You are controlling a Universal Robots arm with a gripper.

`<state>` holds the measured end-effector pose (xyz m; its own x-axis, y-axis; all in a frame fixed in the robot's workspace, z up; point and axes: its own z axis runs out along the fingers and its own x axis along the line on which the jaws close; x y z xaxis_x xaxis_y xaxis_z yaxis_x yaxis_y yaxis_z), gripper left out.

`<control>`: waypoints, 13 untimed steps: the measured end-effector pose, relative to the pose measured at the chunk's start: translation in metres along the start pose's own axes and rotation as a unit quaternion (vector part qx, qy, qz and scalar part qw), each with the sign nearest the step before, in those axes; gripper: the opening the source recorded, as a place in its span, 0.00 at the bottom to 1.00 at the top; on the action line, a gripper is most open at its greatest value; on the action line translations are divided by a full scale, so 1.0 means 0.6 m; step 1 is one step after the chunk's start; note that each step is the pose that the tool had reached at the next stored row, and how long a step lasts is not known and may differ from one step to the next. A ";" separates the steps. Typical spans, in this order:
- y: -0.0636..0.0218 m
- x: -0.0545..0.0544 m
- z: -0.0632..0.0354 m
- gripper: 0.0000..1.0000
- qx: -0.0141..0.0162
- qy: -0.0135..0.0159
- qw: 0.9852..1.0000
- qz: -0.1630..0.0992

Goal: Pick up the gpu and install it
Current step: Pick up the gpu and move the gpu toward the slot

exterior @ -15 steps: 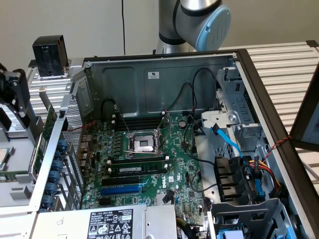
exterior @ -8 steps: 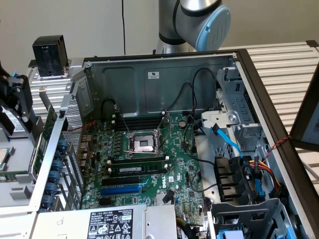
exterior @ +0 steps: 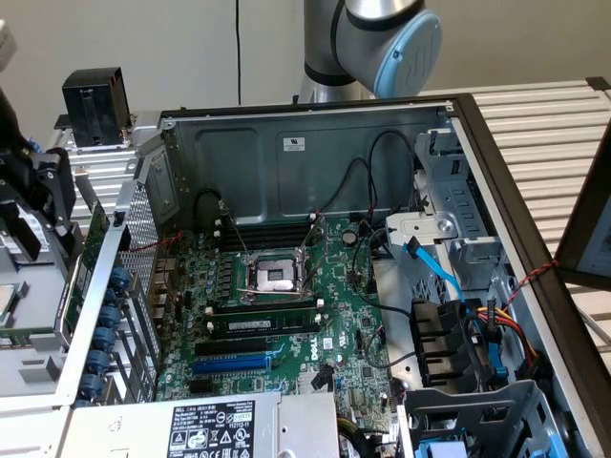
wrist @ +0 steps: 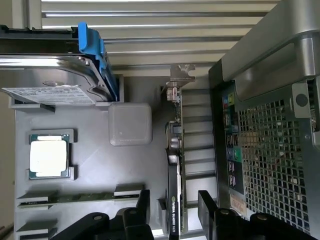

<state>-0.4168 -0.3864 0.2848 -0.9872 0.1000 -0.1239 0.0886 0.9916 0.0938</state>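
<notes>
The gpu (wrist: 174, 175) stands on its edge in a slot of a grey parts tray (wrist: 95, 165), its black shroud to one side and its silver end bracket (wrist: 181, 75) at the far end. My gripper (wrist: 175, 202) is open, with one black finger on each side of the card and a gap between each finger and it. In the exterior view my gripper (exterior: 52, 205) hangs at the exterior view's left, just outside the open computer case (exterior: 315, 143), beside the green edge of the gpu (exterior: 84, 262).
The tray also carries a hard drive in a blue carrier (wrist: 60, 75), a processor chip (wrist: 48, 156), a memory stick (wrist: 75, 197) and a white square pad (wrist: 130, 124). Inside the case lie the motherboard (exterior: 325, 286), a blue expansion slot (exterior: 234, 363), cables (exterior: 477, 324) and the power supply (exterior: 210, 425).
</notes>
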 end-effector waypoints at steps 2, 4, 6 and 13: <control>0.000 0.001 0.004 0.51 0.000 -0.001 1.000 0.001; -0.001 0.001 0.008 0.51 0.000 -0.003 1.000 0.003; -0.001 0.002 0.013 0.51 0.001 -0.005 1.000 0.006; -0.003 0.006 0.027 0.51 0.000 -0.014 1.000 0.011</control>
<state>-0.4183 -0.3866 0.2680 -0.9809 0.1235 -0.1502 0.1097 0.9892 0.0968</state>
